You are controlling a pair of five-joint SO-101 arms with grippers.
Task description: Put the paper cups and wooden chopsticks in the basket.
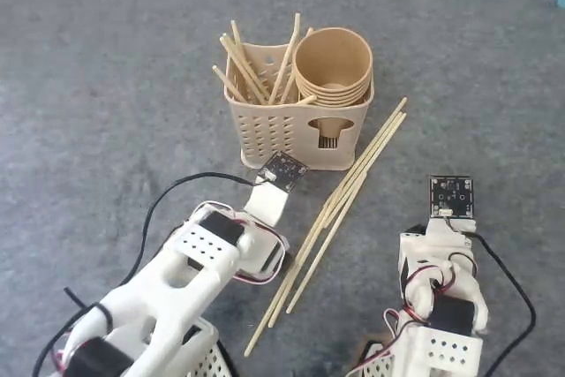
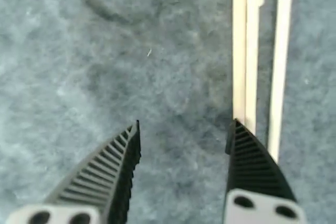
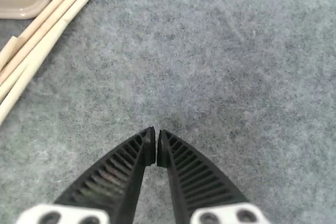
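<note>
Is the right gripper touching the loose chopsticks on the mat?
Apart. In the right wrist view the right gripper, shut, is over bare mat, with a clear stretch of mat between it and the chopsticks.

The basket was beige plastic, smooth and faintly shiny, its walls pierced with small holes. The paper cups nested inside it were brown matt paper. The chopsticks standing in it and the loose chopsticks lying just beside it were pale bare wood with a smooth finish. Under the basket, the grey cloth was felt-like, fuzzy and matt. Near the basket, the left gripper and right gripper had matt black plastic fingers with ribbed inner faces, mounted on white plastic arm shells.
</note>
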